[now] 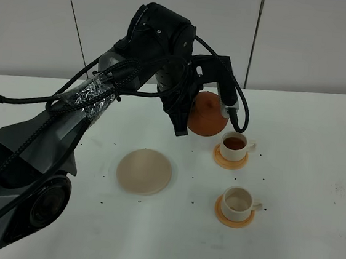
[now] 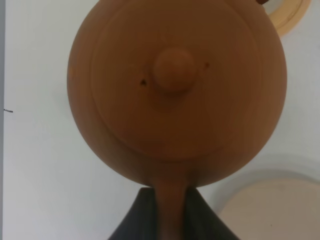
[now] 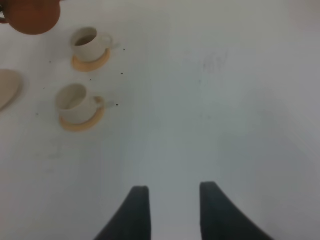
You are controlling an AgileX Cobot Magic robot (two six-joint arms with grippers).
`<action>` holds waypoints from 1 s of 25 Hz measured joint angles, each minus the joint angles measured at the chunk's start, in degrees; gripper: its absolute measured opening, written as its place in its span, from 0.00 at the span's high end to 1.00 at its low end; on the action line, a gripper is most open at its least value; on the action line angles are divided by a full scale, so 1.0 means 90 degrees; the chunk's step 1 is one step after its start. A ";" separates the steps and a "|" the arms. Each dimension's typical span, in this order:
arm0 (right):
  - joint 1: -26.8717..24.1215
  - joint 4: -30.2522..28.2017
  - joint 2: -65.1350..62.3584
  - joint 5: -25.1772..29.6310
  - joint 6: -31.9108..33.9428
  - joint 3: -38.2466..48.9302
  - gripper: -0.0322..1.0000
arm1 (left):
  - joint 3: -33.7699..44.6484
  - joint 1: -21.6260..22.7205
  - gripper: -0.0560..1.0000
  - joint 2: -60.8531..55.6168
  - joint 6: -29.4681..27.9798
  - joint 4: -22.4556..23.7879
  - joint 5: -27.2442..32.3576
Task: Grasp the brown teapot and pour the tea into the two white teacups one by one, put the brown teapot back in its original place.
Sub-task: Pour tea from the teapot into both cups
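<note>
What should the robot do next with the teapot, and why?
Probably carry the brown teapot, gripped by its handle in the left gripper, over to the front white teacup and tip it there: the back teacup already holds dark tea, while the front one looks empty.

Left arm (image 1: 55,135): comes up from the lower left of the exterior high view and reaches across toward the middle. Upper link is wrapped in silver tape with cables along it. Wrist (image 1: 170,36) sits high and bends downward.

Left gripper (image 1: 185,115): points down, clamped on the handle (image 2: 171,210) of the brown teapot (image 1: 206,116). In the left wrist view, the 2 dark fingers (image 2: 137,222) sit one on each side of the handle, touching it, jaws part closed.

Right arm: not visible in the exterior high view.

Right gripper (image 3: 172,195): seen only in the right wrist view. Its 2 fingers are spread apart with nothing between them, held above the desk (image 3: 225,100).
</note>
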 joint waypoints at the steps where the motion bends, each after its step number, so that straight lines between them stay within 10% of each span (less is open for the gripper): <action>1: 0.0000 0.0000 0.0000 0.0000 0.0000 0.0000 0.73 | 0.0000 0.0000 0.79 0.0000 0.0001 -0.0039 0.0000; 25: 0.0000 0.0000 0.0000 0.0000 0.0002 0.0000 0.73 | -0.0002 -0.0006 0.79 -0.0180 0.0185 -0.1207 0.0006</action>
